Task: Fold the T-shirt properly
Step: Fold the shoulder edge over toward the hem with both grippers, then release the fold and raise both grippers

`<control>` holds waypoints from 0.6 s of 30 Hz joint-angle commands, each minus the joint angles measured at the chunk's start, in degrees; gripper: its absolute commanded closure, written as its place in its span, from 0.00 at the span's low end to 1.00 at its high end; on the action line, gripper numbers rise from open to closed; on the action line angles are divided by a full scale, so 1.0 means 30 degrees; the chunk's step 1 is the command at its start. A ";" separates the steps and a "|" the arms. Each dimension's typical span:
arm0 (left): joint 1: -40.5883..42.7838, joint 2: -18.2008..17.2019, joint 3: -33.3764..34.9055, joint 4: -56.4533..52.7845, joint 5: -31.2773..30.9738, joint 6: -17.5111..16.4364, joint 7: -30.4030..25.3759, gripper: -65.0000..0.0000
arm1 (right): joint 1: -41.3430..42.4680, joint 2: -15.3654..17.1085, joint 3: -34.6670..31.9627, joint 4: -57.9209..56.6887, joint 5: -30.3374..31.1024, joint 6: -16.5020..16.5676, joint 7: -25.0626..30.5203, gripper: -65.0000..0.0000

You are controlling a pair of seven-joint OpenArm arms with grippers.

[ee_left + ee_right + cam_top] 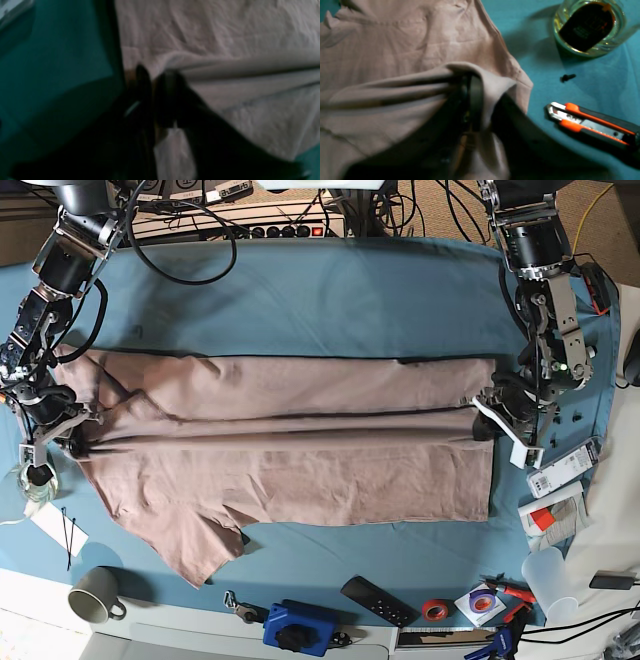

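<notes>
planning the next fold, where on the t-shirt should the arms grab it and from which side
Judging by its pose, grip the T-shirt along its near long edge, close to both ends, approaching from the front of the table. That edge lies flat and free, while the far half is already doubled over.

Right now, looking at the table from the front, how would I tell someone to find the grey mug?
Start from the big pink T-shirt spread across the teal table cloth. Follow its hanging sleeve down to the near edge of the table, on the base view's left. The grey mug stands there alone, a handled cup, left of the blue tool block and far from the clear plastic cup at the opposite end.
</notes>
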 commanded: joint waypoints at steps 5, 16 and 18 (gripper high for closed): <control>-0.0758 -0.0262 -0.0109 0.0321 -0.0219 -0.0321 -0.0386 0.64 | 0.0627 0.0612 0.0226 0.0335 0.0175 -0.0175 0.0801 0.68; -0.2222 -0.0488 -0.0124 0.2368 -0.2747 0.0699 0.5821 0.64 | 0.1129 0.0656 0.3118 0.2404 0.4328 0.0597 -0.4080 0.68; -0.1858 -0.0663 -0.0124 0.2994 -0.2747 0.1115 0.6164 0.64 | 0.0874 0.0976 0.3978 0.2404 0.5027 0.0678 -0.4605 0.68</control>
